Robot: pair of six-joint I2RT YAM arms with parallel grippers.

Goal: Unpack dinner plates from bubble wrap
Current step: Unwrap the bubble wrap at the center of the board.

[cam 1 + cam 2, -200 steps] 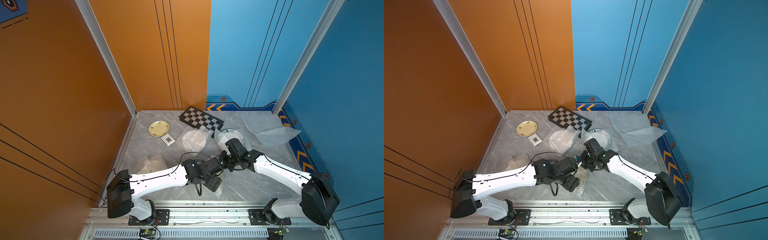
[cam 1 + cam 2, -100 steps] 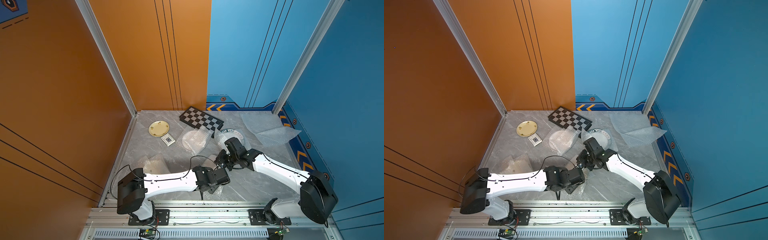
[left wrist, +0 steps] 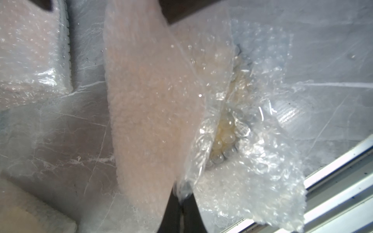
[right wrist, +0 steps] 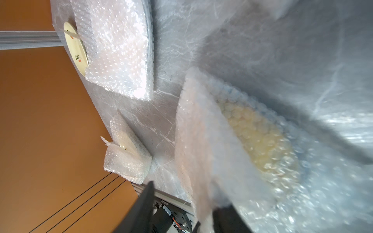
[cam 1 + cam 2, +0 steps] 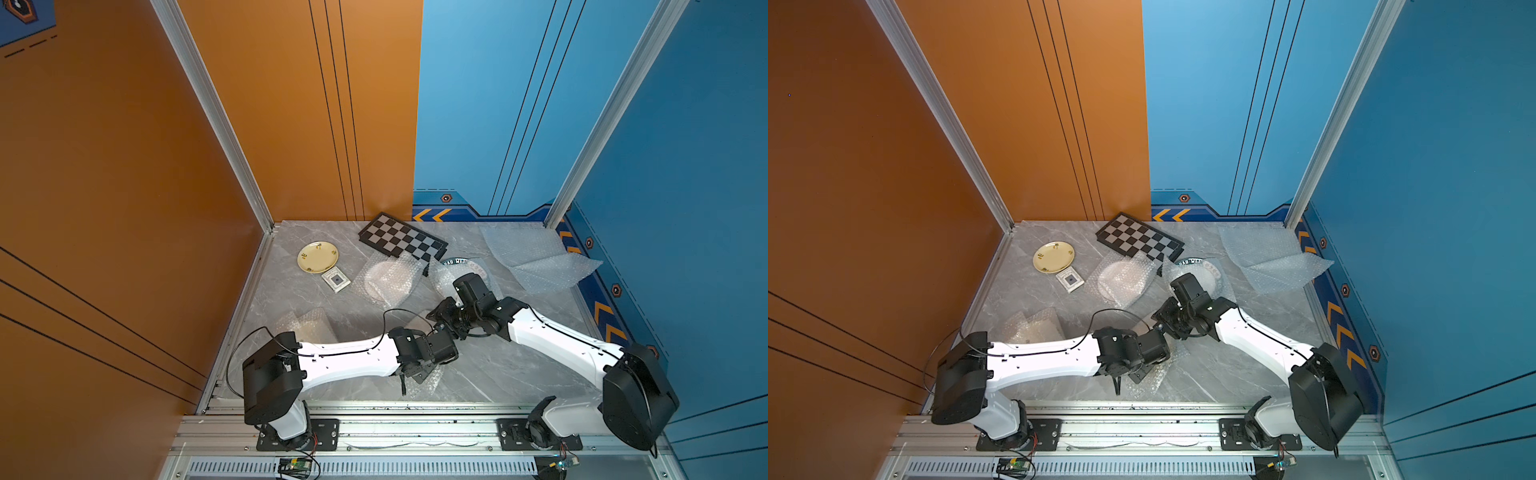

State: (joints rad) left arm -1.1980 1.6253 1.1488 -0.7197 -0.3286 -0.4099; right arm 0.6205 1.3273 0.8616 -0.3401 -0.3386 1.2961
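The left gripper (image 3: 180, 194) is clamped on the bubble wrap (image 3: 244, 181) — a yellowish plate (image 4: 262, 141) shows through. The right gripper (image 4: 185, 194) has its jaws apart, the flap between them.

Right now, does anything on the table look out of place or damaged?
Nothing looks broken or spilled. The checkerboard lies skewed at the back, its near edge against a wrapped plate. Loose bubble wrap lies crumpled in the far right corner.
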